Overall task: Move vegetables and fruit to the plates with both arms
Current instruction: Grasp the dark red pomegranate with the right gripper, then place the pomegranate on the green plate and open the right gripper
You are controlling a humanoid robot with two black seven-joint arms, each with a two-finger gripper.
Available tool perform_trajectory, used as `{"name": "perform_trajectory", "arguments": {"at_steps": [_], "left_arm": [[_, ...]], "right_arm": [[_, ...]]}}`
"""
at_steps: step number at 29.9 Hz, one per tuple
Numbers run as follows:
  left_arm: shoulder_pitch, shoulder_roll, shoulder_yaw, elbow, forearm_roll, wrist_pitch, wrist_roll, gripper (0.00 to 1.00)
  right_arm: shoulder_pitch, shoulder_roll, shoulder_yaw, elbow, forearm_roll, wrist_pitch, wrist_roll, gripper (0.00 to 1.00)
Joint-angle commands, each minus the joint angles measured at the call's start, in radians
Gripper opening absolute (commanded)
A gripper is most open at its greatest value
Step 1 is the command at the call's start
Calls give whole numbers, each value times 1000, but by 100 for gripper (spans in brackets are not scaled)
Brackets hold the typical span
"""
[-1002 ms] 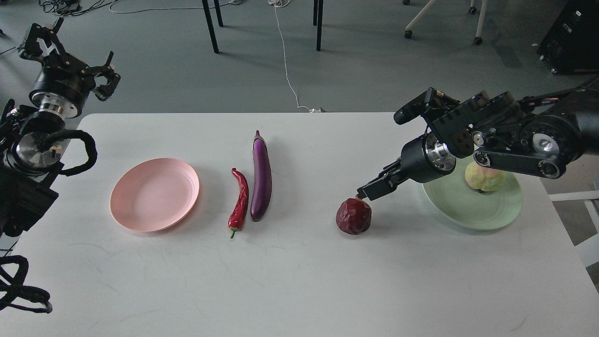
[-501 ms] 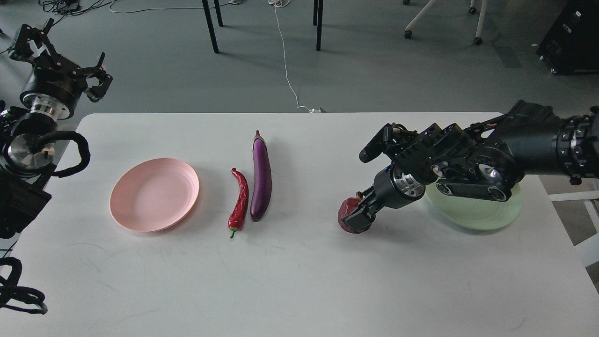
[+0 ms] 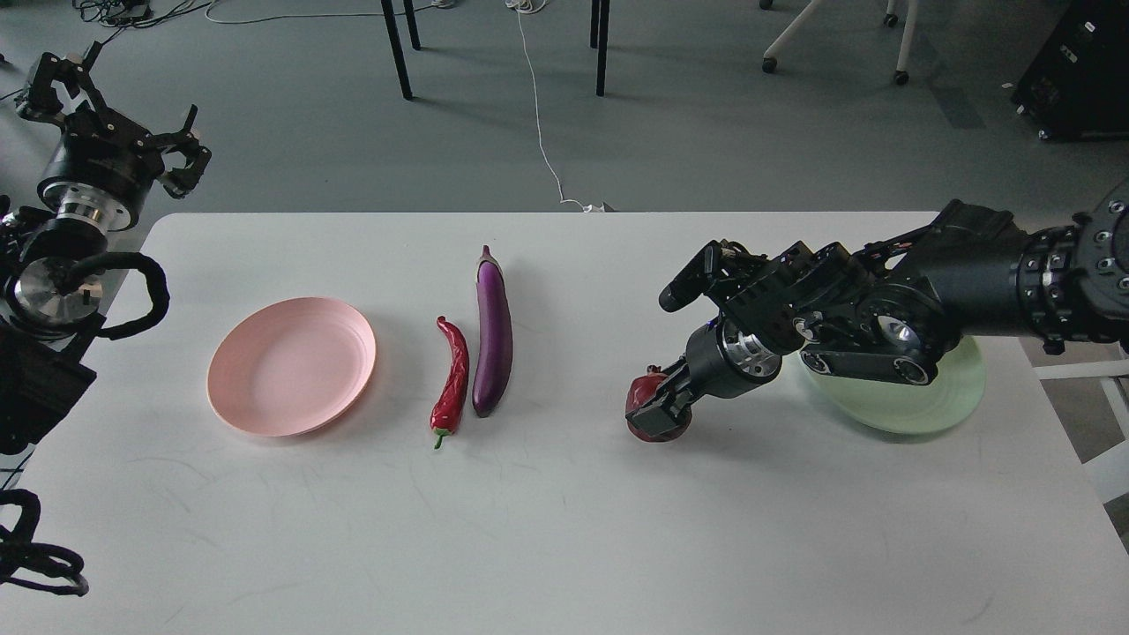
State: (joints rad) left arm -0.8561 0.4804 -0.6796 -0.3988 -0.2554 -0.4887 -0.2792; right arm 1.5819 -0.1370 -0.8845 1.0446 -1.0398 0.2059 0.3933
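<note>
My right gripper (image 3: pixel 658 408) is down over the dark red pomegranate (image 3: pixel 641 390) on the white table, right of centre. Its dark fingers straddle the fruit and hide most of it, and I cannot make out whether they clamp it. The mint green plate (image 3: pixel 926 401) lies behind my right forearm. The yellow-green fruit is hidden by that arm. The purple eggplant (image 3: pixel 493 335) and the red chili pepper (image 3: pixel 452 379) lie side by side at mid-table. The pink plate (image 3: pixel 291 366) is empty, to their left. My left gripper (image 3: pixel 119 106) is raised off the table's far left corner, fingers spread, holding nothing.
The table's far edge (image 3: pixel 547 214) runs behind the vegetables. Beyond it are grey floor, chair legs (image 3: pixel 397 48) and a white cable (image 3: pixel 540 115). My left arm's cables (image 3: pixel 132 291) hang over the left table edge.
My right gripper came down from above the pomegranate onto it and the fruit shifted slightly left. The right arm now covers the yellow-green fruit. The left gripper moved a little left.
</note>
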Motion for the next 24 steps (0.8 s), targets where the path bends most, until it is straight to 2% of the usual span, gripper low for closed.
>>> {"name": "perform_trajectory", "arguments": {"at_steps": [1, 5, 11, 15, 20, 24], "left_arm": [[0, 1, 0, 0, -1, 0, 0, 99], [-1, 1, 0, 0, -1, 0, 2, 99], [-3, 1, 0, 0, 1, 0, 2, 99], [-3, 1, 0, 0, 1, 0, 2, 99], [-3, 0, 2, 0, 1, 0, 2, 99], [-3, -8, 3, 0, 2, 0, 6, 99]], "right_arm": [[59, -91, 7, 2, 1, 1, -1, 54], [79, -226, -13, 2, -23, 9, -14, 56], [37, -403, -94, -5, -176, 1, -20, 56], [-2, -461, -90, -5, -183, -5, -20, 56], [-22, -481, -80, -6, -183, -34, -20, 79], [-34, -481, -77, -11, -181, -36, -20, 88]]}}
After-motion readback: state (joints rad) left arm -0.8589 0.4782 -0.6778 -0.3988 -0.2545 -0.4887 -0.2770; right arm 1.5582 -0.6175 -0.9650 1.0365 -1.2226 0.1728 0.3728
